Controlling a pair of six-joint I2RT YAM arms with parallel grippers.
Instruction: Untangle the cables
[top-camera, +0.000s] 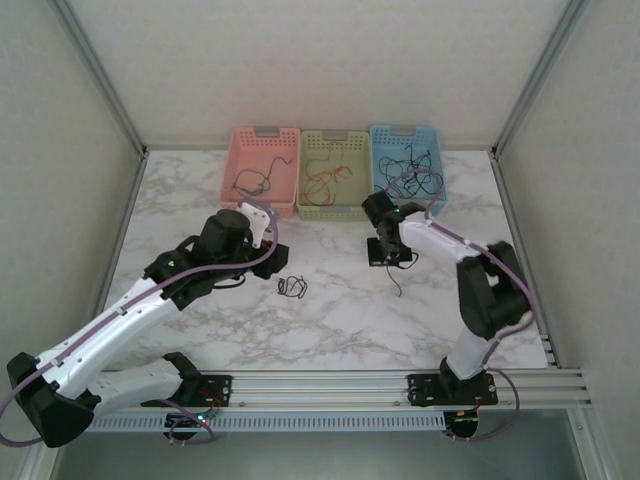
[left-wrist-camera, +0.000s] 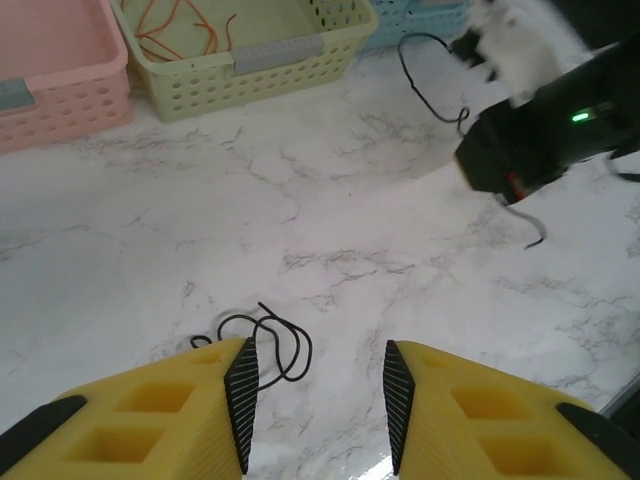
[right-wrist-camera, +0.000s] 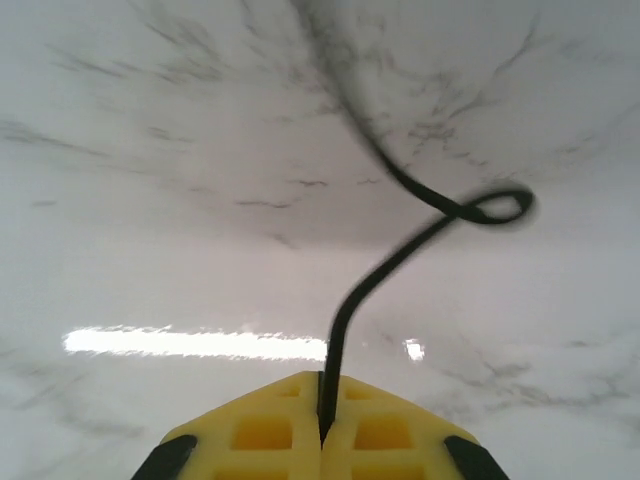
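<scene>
Yellow pads of the right gripper (right-wrist-camera: 320, 400) are pressed together on a black cable (right-wrist-camera: 455, 210), which rises from the pinch, curls into a small loop and trails over the marble table (right-wrist-camera: 150, 200). The left gripper (left-wrist-camera: 318, 375) hangs high with its pads apart, away from a loose black coil (left-wrist-camera: 265, 335). Behind stand a pink basket (top-camera: 236, 165), a green basket (top-camera: 330, 208) and a blue basket (top-camera: 437, 160), each holding cables. One strand seems freed. Next it likely needs lifting clear and carrying to the blue basket, where black ones lie.
</scene>
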